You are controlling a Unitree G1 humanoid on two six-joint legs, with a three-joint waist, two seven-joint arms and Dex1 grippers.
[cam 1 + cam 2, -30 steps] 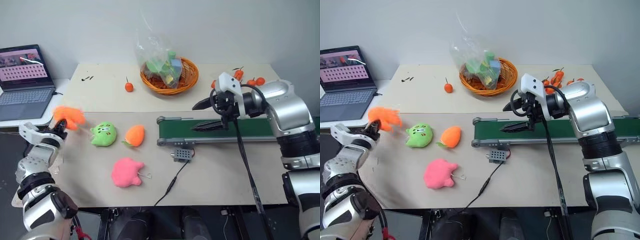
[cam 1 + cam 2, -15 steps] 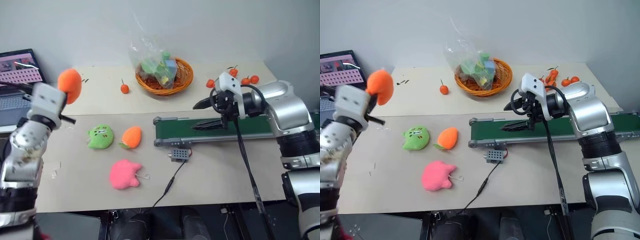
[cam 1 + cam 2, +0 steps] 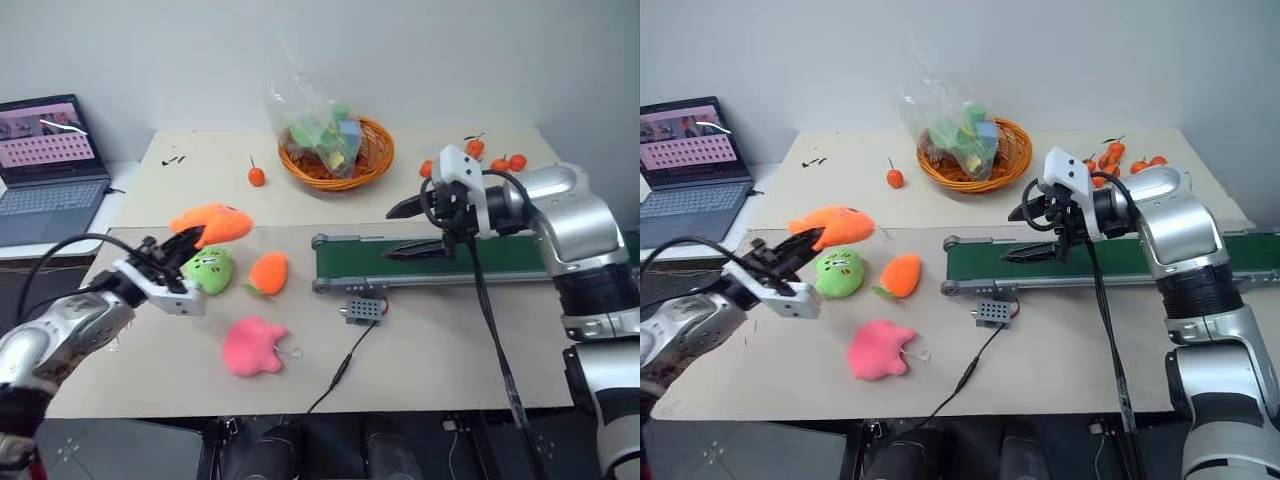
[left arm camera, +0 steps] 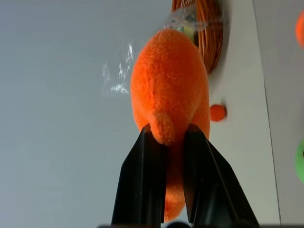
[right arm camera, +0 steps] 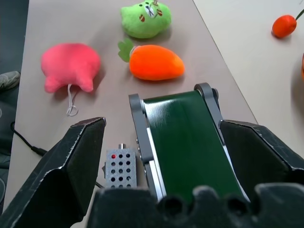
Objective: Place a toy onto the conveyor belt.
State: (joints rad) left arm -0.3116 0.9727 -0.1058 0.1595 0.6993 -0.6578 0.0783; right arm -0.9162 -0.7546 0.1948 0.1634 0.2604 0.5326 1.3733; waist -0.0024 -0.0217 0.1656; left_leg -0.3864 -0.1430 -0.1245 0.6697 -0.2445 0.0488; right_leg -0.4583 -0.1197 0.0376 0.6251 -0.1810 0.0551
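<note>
Now — left end effector [image 3: 190,238]: clamped on the toy [image 3: 212,222], held aloft at left-centre of frame, above the green plush [image 3: 208,269]
Right end effector [image 3: 412,232]: fingers spread apart, empty — over the conveyor belt [image 3: 440,263], right of centre

Robot test lab: small conveyor belt [image 3: 470,262] on table [image 3: 450,350], laptop [image 3: 50,165], plain wall.
</note>
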